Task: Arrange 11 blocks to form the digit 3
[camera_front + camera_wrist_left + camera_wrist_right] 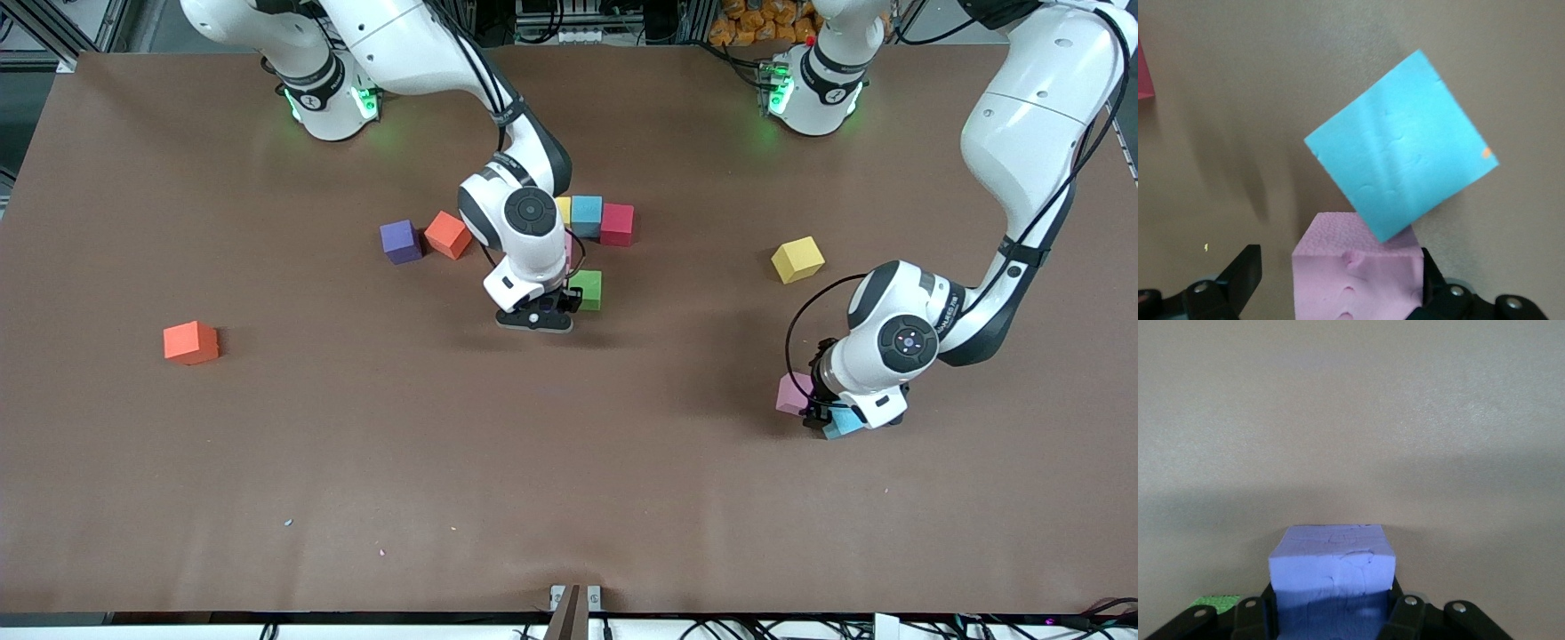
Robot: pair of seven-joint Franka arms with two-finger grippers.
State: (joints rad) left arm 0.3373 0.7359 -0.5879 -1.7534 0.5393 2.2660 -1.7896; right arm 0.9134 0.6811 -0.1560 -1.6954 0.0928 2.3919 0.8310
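A brown table (356, 462) carries small pale specks (289, 522).

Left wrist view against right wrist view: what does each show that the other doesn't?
Only the left wrist view: a light blue block beside a pink block, which sits between the fingers of the open left hand. Only the right wrist view: the right hand shut on a blue-purple block, with a corner of a green block beside it. Both: the brown table.
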